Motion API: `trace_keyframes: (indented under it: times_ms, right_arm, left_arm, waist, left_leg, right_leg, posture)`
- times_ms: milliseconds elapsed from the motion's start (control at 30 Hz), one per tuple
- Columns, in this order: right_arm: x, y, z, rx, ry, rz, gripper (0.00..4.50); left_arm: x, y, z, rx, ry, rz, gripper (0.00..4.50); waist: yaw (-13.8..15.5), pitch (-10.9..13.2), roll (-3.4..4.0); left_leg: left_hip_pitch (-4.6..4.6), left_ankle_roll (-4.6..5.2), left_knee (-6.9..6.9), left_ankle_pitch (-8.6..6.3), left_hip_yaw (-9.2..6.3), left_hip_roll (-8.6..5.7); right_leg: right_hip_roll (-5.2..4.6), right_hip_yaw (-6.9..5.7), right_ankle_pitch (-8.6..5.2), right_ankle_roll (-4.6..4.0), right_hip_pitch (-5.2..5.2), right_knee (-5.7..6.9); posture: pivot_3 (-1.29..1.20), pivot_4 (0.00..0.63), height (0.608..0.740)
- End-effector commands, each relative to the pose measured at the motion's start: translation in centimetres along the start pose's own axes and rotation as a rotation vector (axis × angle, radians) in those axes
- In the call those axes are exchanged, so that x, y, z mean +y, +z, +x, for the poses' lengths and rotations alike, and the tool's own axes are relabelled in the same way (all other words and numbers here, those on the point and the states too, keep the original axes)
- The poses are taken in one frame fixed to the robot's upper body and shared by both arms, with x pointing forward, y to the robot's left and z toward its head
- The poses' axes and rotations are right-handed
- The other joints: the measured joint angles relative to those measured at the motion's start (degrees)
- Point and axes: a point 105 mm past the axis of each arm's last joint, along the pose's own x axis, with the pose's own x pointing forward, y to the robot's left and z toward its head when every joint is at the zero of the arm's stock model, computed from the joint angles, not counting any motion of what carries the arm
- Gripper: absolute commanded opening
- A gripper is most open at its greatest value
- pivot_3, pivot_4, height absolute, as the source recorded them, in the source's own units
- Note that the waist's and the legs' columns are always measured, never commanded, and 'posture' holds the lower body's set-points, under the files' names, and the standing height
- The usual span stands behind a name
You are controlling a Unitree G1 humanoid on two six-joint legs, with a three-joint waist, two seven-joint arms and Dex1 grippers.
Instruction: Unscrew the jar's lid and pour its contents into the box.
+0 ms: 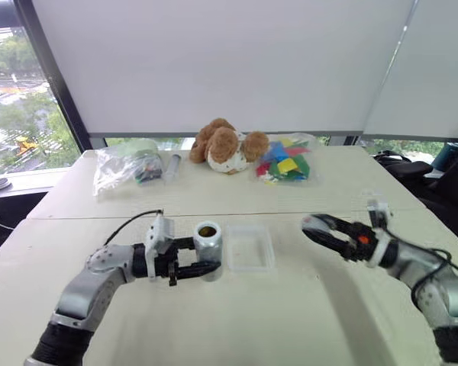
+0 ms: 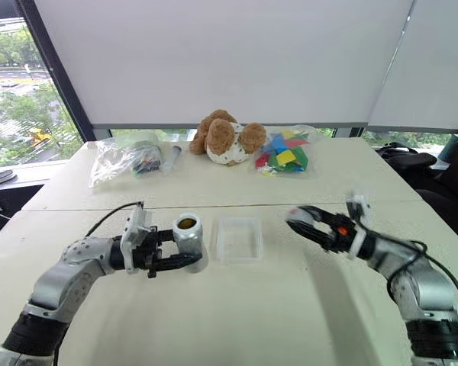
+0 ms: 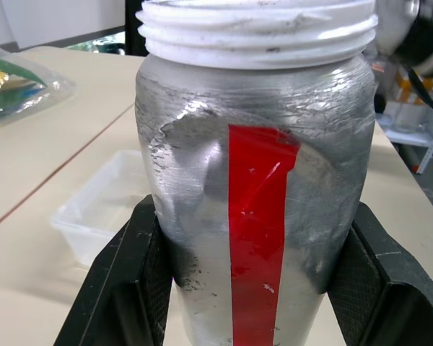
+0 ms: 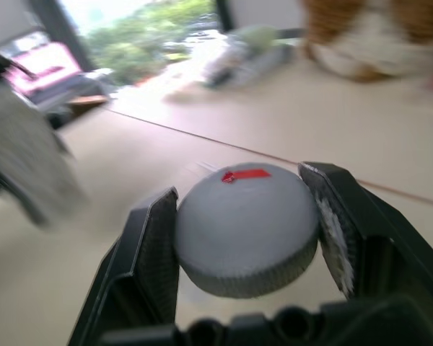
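Note:
My left gripper (image 1: 214,257) is shut on the silver-grey jar (image 1: 208,252), holding it upright just above the table, left of centre. The jar's red stripe (image 3: 256,238) faces the left wrist camera, and its white threaded neck (image 3: 256,32) is bare. Brown contents (image 1: 207,230) show in the jar's open mouth. The clear box (image 1: 249,267) lies on the table right beside the jar, and it looks empty. Well to the right of the box, my right gripper (image 1: 318,231) is shut on the round grey lid (image 4: 245,223), off the jar and above the table.
At the back of the table sit a brown plush toy (image 1: 227,145), a clear bag of coloured pieces (image 1: 286,162), another clear bag (image 1: 126,168) and a small tube (image 1: 172,165). A dark bag (image 1: 401,164) lies past the table's right edge.

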Motion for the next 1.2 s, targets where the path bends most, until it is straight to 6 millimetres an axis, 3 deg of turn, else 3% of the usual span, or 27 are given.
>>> trace_keyframes:
  times_ms: [33, 167, 267, 367, 433, 500, 567, 667, 800, 933, 1067, 1200]
  right_arm:
    - [-2.2, -2.3, -1.6, 0.028, -0.102, -0.081, 2.3]
    - [-3.4, -5.0, -1.8, 0.063, -0.163, -0.027, 2.3]
    - [-3.8, -5.9, -2.0, 0.066, -0.19, -0.001, 2.3]
    - [-4.0, -6.0, -2.3, 0.035, -0.21, 0.058, 3.82]
    - [-3.8, -5.9, -2.6, 0.039, -0.197, 0.057, 4.46]
    - [-3.6, -5.0, -3.4, 0.022, -0.196, 0.02, 4.46]
    - [-2.9, -2.6, -4.2, -0.025, -0.182, -0.032, 4.46]
    - [-0.1, 0.2, -4.1, -0.044, -0.098, -0.108, 4.46]
    - [3.7, 1.9, -3.5, -0.023, 0.005, -0.182, 4.46]
    - [6.3, 2.3, -3.1, -0.01, 0.062, -0.22, 4.46]
    - [7.1, 1.9, -3.0, -0.009, 0.045, -0.2, 4.46]
    - [7.2, 1.9, -2.9, -0.014, 0.029, -0.193, 4.46]
  left_arm:
    - [1.5, 1.5, -0.1, -0.013, 0.023, 0.051, 2.22]
    - [3.3, 2.2, 0.7, -0.016, 0.066, 0.103, 2.22]
    - [4.2, 2.3, 1.2, -0.002, 0.087, 0.12, 2.22]
    - [5.1, 2.1, 1.8, 0.036, 0.118, 0.156, 2.22]
    - [5.4, 2.2, 2.0, 0.046, 0.132, 0.19, 2.22]
    - [5.9, 2.3, 2.3, 0.065, 0.153, 0.237, 2.22]
    - [7.1, 2.3, 2.7, 0.121, 0.211, 0.299, 2.22]
    - [8.8, 3.0, 3.4, 0.162, 0.298, 0.459, 2.22]
    - [9.6, 3.4, 5.0, 0.249, 0.34, 0.867, 2.22]
    - [9.6, 3.3, 6.7, 0.272, 0.377, 1.295, 2.22]
    - [9.1, 2.0, 8.1, 0.264, 0.334, 1.737, 2.22]
    - [8.8, 0.9, 8.9, 0.196, 0.296, 2.032, 2.22]
  waist:
    - [-0.38, 0.01, 0.06]
    - [-1.33, 0.02, 0.05]
    - [-1.24, 0.02, 0.07]
    - [-1.09, 0.02, 0.07]
    - [-1.03, 0.02, 0.07]
    - [-0.9, 0.02, 0.07]
    - [-0.41, 0.05, 0.1]
    - [0.21, 0.07, 0.14]
    - [0.28, 0.06, 0.11]
    - [0.43, 0.07, 0.11]
    - [0.46, 0.13, 0.01]
    - [0.45, 0.14, -0.01]
  left_leg:
    - [0.02, 0.01, 0.0, 0.01, 0.01, 0.01]
    - [0.09, 0.01, -0.06, 0.01, 0.0, 0.02]
    - [0.1, 0.01, -0.06, 0.01, -0.01, 0.03]
    - [0.09, 0.0, -0.06, 0.01, -0.02, 0.03]
    - [0.09, 0.0, -0.06, 0.01, -0.02, 0.03]
    - [0.09, 0.0, -0.05, 0.01, -0.02, 0.02]
    - [0.06, 0.0, -0.04, 0.01, -0.06, 0.02]
    - [0.06, 0.0, -0.03, 0.01, -0.06, 0.0]
    - [0.11, 0.0, -0.02, 0.0, -0.06, 0.02]
    - [0.09, -0.01, -0.02, 0.0, -0.05, 0.0]
    - [0.05, -0.01, -0.01, 0.0, -0.04, -0.02]
    - [0.04, -0.01, -0.01, 0.0, -0.01, -0.05]
  right_leg:
    - [0.01, 0.01, 0.01, -0.01, 0.0, 0.01]
    - [0.04, 0.03, 0.02, 0.02, 0.03, 0.04]
    - [0.06, 0.03, 0.02, 0.03, 0.05, 0.04]
    - [0.06, 0.03, 0.02, 0.04, 0.06, 0.02]
    - [0.04, 0.03, 0.02, 0.04, 0.09, 0.01]
    - [0.02, 0.03, 0.02, 0.04, 0.1, 0.0]
    - [0.02, 0.01, 0.01, 0.05, 0.1, 0.0]
    - [0.01, 0.01, 0.01, 0.07, 0.1, 0.0]
    - [0.03, 0.01, 0.02, 0.08, 0.14, -0.01]
    - [0.0, 0.0, 0.02, 0.09, 0.16, -0.07]
    - [-0.05, 0.01, 0.13, 0.3, 0.17, -0.13]
    - [-0.08, 0.01, 0.13, 0.39, 0.17, -0.17]
  posture:
    - [0.0, 0.15, 0.74]
    - [0.0, 0.15, 0.74]
    - [0.0, 0.15, 0.74]
    - [0.0, 0.15, 0.74]
    - [0.0, 0.15, 0.74]
    - [0.0, 0.15, 0.74]
    - [0.0, 0.15, 0.74]
    - [0.0, 0.15, 0.74]
    - [0.0, 0.15, 0.74]
    - [0.0, 0.15, 0.74]
    - [0.0, 0.15, 0.74]
    - [0.0, 0.15, 0.74]
